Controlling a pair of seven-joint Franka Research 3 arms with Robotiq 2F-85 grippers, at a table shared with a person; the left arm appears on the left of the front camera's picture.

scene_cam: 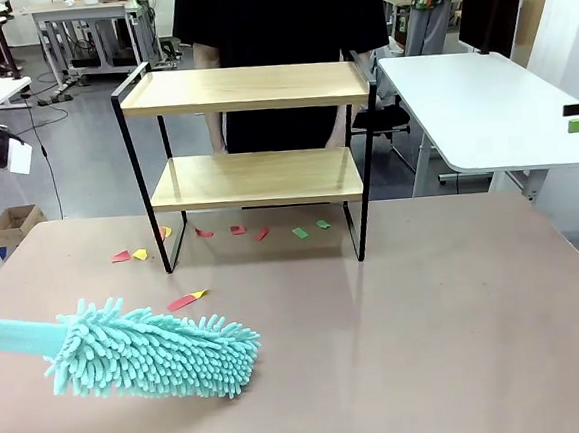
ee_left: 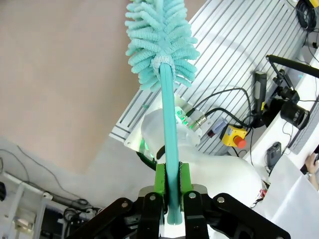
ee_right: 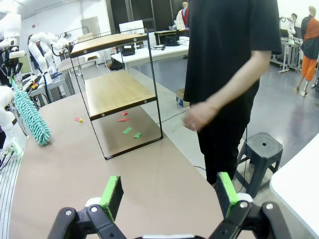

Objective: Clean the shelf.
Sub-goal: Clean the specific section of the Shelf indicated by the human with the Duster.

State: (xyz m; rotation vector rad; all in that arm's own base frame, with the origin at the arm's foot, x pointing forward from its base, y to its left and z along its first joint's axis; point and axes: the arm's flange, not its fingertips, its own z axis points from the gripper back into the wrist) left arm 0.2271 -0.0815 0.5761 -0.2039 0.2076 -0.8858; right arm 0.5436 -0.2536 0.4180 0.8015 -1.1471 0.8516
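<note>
Judging the shelf [scene_cam: 244, 88] first: thin black frame and two light wooden boards, so I take it for light and stiff, liable to skid or rock on its legs under a hard sideways sweep. If it needs steadying, I would take hold on a front upright or the raised end rail, never a board edge.

- Look: two tiers, pale smooth wood, black wire-like frame, four legs, open front and back.
- Place: far middle of the brown table [scene_cam: 448, 314], just before the person [scene_cam: 274, 17] in black standing behind it. Coloured paper scraps [scene_cam: 261, 234] lie on the table under and beside its feet.
- Left gripper [ee_left: 172, 175]: green pads pinched tight on the teal handle [ee_left: 168, 124] of the duster [scene_cam: 155, 352]. Fluffy head sits low at the near left, well apart from the shelf. Soft fibres, smooth handle; I expect it could twist in the grip.
- Right gripper [ee_right: 168, 194]: fingers spread wide, holding nothing, aimed along the table toward the shelf.
</note>
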